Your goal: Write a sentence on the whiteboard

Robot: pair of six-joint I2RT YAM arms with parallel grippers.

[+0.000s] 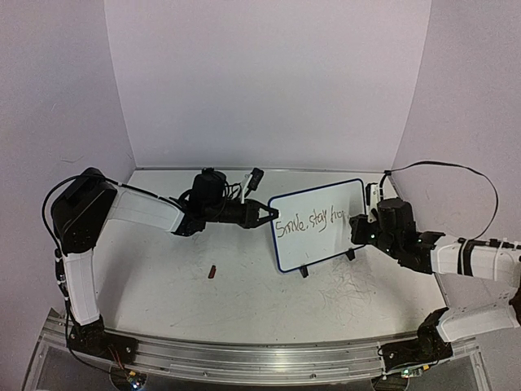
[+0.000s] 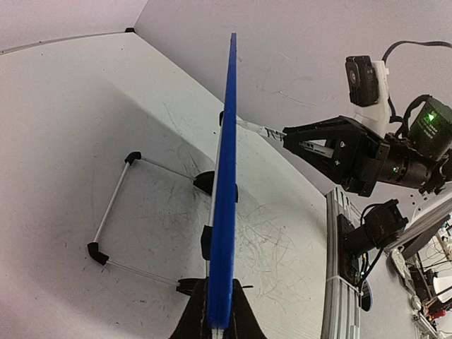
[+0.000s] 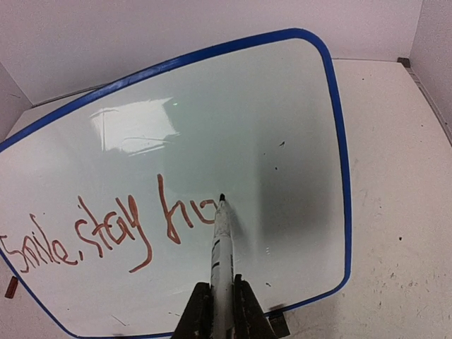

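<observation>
The whiteboard [image 1: 326, 246], white with a thin blue frame, stands tilted on the table; it fills the right wrist view [image 3: 247, 106] and shows edge-on in the left wrist view [image 2: 227, 176]. The sentence [image 1: 308, 223] in reddish-brown marker reads "Smile, stay ho" [image 3: 106, 236]. My left gripper [image 1: 273, 213] is shut on the board's left edge [image 2: 217, 321]. My right gripper [image 1: 358, 224] is shut on a white marker [image 3: 220, 240], its dark tip touching the board at the end of the last letter. The marker also shows in the left wrist view [image 2: 261, 130].
A small red-brown cap [image 1: 212, 271] lies on the table left of the board. The board's wire stand [image 2: 116, 205] and black feet [image 1: 304, 272] rest on the scuffed tabletop. The metal rail [image 1: 244, 354] runs along the near edge. Walls enclose the back and sides.
</observation>
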